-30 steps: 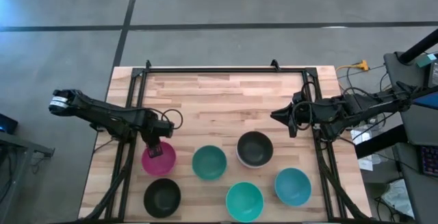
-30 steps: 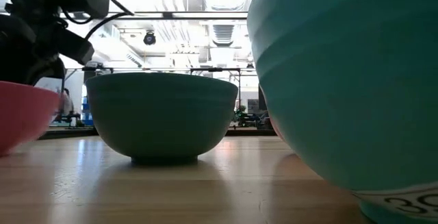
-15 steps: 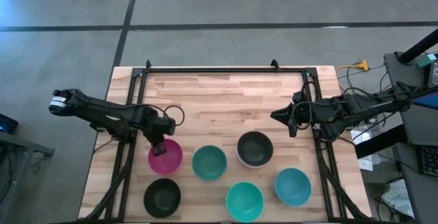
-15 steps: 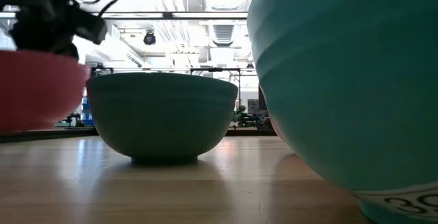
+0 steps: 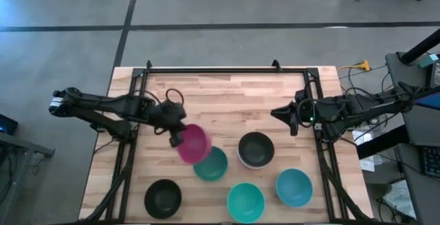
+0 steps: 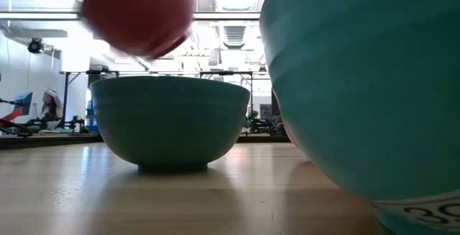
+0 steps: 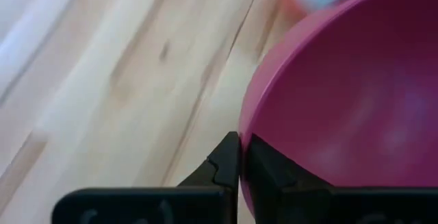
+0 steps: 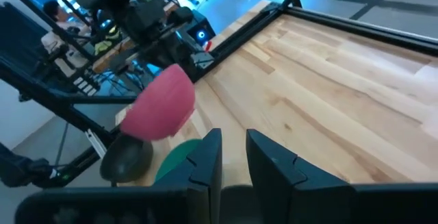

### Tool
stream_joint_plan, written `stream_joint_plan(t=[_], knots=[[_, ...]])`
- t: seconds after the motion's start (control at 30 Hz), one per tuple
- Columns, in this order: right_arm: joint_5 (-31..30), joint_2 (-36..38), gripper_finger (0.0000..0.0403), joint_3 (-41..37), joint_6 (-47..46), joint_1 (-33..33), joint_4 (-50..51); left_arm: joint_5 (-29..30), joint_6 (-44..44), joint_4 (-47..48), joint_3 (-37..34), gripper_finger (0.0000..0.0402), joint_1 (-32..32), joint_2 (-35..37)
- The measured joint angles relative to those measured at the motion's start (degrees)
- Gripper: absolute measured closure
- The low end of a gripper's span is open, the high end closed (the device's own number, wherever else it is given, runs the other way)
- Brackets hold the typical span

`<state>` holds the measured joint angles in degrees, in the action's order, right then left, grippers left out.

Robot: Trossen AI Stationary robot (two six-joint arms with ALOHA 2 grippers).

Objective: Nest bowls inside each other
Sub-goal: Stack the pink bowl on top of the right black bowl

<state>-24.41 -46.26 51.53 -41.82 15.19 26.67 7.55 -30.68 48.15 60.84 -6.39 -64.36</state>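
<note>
My left gripper is shut on the magenta bowl, which is lifted and tilted partway over the far-left rim of the dark teal bowl. In the low view the magenta bowl hangs blurred above the dark teal bowl, which rests on its foot. A black bowl, a turquoise bowl, a blue bowl and a black bowl sitting in a white one stand on the table. My right gripper waits nearly shut near the right edge. My left gripper pinches the magenta bowl's rim, one finger inside the bowl and the other finger outside. The bowl is lifted clear of the table and tilted, with its opening facing up and to the left.
A black metal frame runs along the far edge and both sides of the wooden table. The far half of the table is bare wood. The turquoise bowl fills the right of the low view. Cables and equipment lie right of the table.
My left gripper has lifted the magenta bowl off the table and carried it up and toward the right, to above the dark teal bowl. The bowl has tipped partway from upright. The other bowls and my right arm have stayed still.
</note>
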Motion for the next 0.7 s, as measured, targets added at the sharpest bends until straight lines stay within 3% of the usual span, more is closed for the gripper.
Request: stream_joint_plan(t=[0.23, 0.43, 0.57, 0.7], knots=[[-0.1, 0.0, 0.0339, 0.0, -0.14, -0.89, -3.64, -0.09, 0.17, -25.68, -0.57, 0.0401, 2.58, -3.25], [-0.06, -0.04, 0.0339, 0.0, -2.34, -0.87, -5.69, -8.41, -0.09, -44.42, 0.15, 0.0401, 4.04, -9.17], [0.18, 0.28, 0.0339, 0.06, -1.45, -0.87, -7.15, -13.35, -0.55, -46.65, 4.95, 0.0401, 3.99, -13.47], [0.28, 0.72, 0.0339, 0.33, -0.78, -0.85, -7.14, -19.38, -3.17, -37.81, 15.29, 0.0401, 4.45, -18.34]])
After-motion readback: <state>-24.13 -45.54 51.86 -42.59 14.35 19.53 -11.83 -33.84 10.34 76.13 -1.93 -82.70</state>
